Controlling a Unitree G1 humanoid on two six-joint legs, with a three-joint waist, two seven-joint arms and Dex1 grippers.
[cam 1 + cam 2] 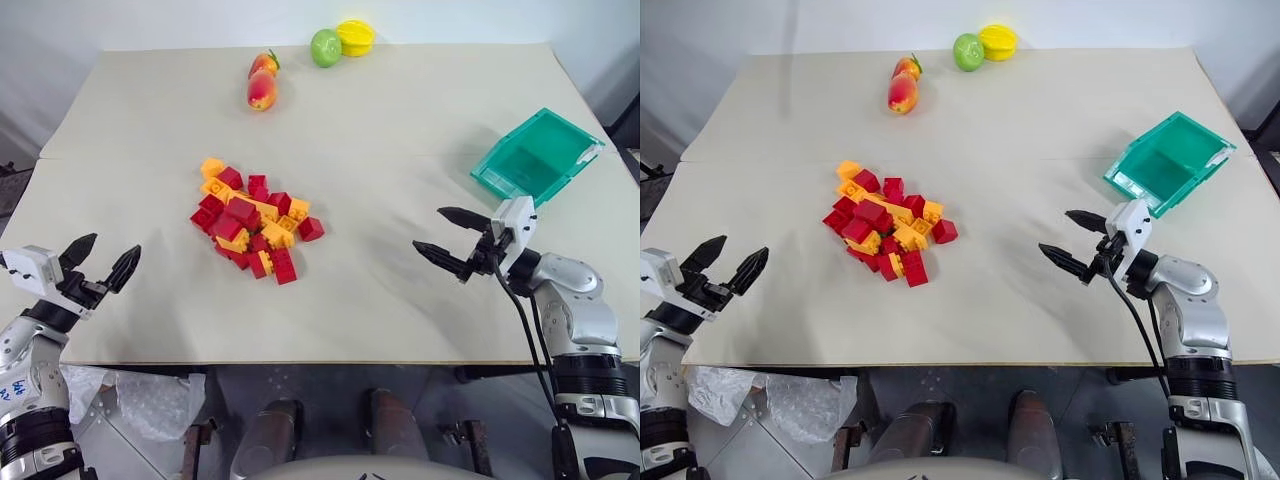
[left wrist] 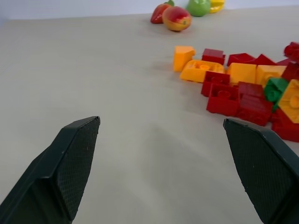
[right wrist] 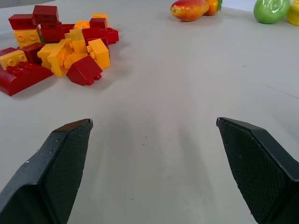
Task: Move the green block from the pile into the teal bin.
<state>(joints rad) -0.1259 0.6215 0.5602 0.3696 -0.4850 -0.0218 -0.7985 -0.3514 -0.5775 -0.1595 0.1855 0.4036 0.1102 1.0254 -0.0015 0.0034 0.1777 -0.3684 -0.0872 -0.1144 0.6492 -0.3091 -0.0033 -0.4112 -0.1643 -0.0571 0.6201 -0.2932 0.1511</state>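
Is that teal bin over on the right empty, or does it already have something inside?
Empty: the teal bin shows only its bare teal floor, no bricks inside.

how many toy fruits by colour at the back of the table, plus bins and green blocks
red-and-yellow fruits: 2
green fruit: 1
yellow fruit: 1
teal bin: 1
green block: 1
total: 6
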